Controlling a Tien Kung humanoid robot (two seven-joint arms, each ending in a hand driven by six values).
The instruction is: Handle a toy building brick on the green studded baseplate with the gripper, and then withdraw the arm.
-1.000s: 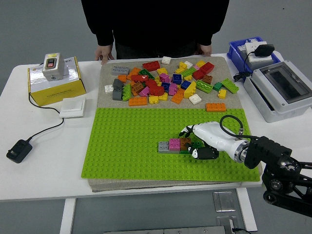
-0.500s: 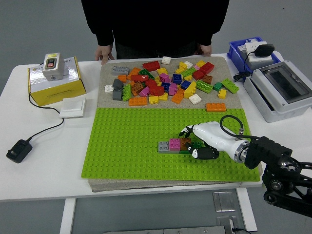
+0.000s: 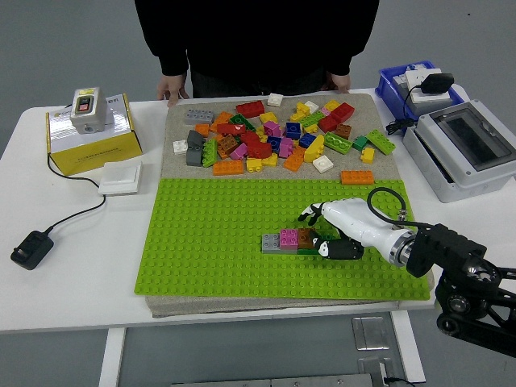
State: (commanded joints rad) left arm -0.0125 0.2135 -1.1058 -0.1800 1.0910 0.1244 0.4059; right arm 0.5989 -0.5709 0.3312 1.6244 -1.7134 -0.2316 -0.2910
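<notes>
On the green baseplate (image 3: 218, 234), the robot hand (image 3: 329, 234) has slid slightly right, still at the right end of the brick row (image 3: 289, 240), its fingers loosely open and empty, so the placing looks finished and withdrawal has likely begun.

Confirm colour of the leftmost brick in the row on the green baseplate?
Grey. The leftmost brick sits beside a magenta brick, clear in the head view.
</notes>
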